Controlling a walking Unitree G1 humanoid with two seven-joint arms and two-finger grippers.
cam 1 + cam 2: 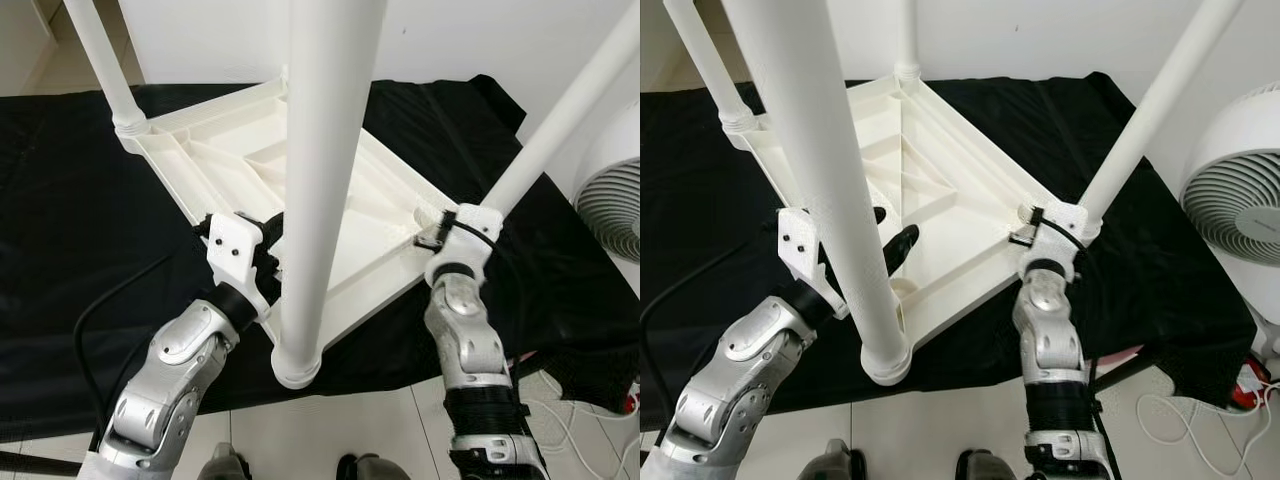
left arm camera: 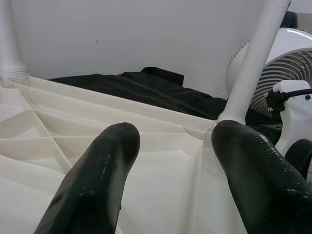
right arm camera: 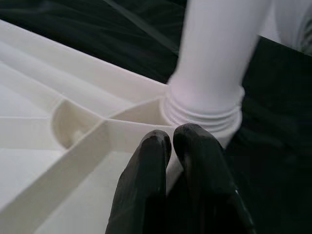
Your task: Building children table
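Observation:
A white plastic table [image 1: 230, 150] lies upside down on a black cloth, its ribbed underside facing up. Four white legs stand in its corners: the near one [image 1: 320, 200], the right one, the left one and the far one [image 1: 105, 70]. My left gripper [image 2: 173, 141] is open and reaches over the underside beside the near leg, with nothing between its fingers. At the right corner my right gripper [image 3: 171, 141] is shut, its fingertips resting against the table's rim just below the threaded base [image 3: 204, 109] of the right leg.
The black cloth [image 1: 80, 200] covers a raised worktop under the table. A white fan [image 1: 1240, 200] stands close on the right. White cables [image 1: 585, 420] lie on the tiled floor at the near right, and a black cable [image 1: 100, 310] runs by my left arm.

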